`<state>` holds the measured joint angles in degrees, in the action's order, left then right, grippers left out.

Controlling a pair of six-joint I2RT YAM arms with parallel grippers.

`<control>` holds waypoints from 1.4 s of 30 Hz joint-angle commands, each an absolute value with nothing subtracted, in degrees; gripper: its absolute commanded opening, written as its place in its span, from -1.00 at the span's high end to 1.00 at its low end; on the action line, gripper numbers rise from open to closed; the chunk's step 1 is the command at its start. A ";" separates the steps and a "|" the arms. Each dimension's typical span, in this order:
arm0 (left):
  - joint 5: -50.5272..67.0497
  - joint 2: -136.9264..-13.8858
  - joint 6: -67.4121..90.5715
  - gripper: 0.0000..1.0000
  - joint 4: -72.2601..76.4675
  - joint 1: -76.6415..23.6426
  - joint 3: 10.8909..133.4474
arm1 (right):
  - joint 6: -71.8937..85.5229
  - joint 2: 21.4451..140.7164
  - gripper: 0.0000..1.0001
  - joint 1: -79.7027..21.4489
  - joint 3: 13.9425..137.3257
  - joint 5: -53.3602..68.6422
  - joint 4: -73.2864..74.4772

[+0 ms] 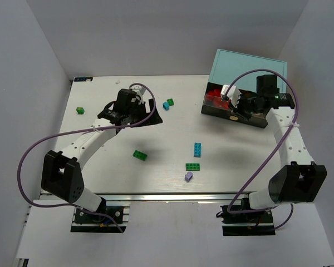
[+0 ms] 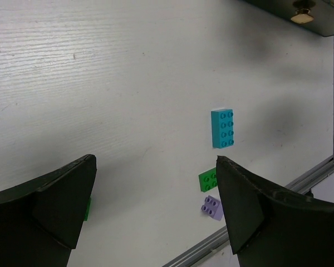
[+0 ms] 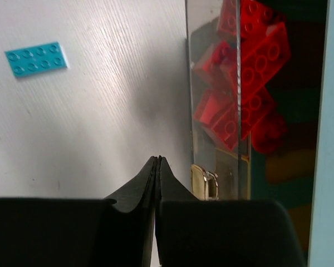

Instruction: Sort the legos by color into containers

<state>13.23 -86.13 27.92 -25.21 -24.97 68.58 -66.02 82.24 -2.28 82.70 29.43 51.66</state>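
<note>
Seven small studded plastic bricks (image 1: 197, 149), green, cyan, one lavender, lie loose on white tabletop (image 1: 239, 156). Left gripper (image 2: 156, 167) spread, holding nothing. Right gripper (image 3: 157, 161) pressed together, just beside tan handle (image 3: 203, 181) of clear plastic drawer (image 3: 209, 22). Red bricks (image 3: 261, 50) inside; light teal cabinet (image 1: 250, 61) behind.

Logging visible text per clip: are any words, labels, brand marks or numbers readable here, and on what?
None readable: no print shows on the teal cabinet, the drawer, the red bricks in it, the cyan brick, the left end effector or the right end effector.
</note>
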 commanded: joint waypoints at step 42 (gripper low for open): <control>20.21 -78.92 35.15 -0.92 -9.42 -25.75 62.58 | -59.15 90.37 1.00 -2.55 83.60 21.33 34.89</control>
<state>16.56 -80.44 31.83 -18.48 -25.10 63.37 -58.48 96.47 -2.59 83.83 9.32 32.86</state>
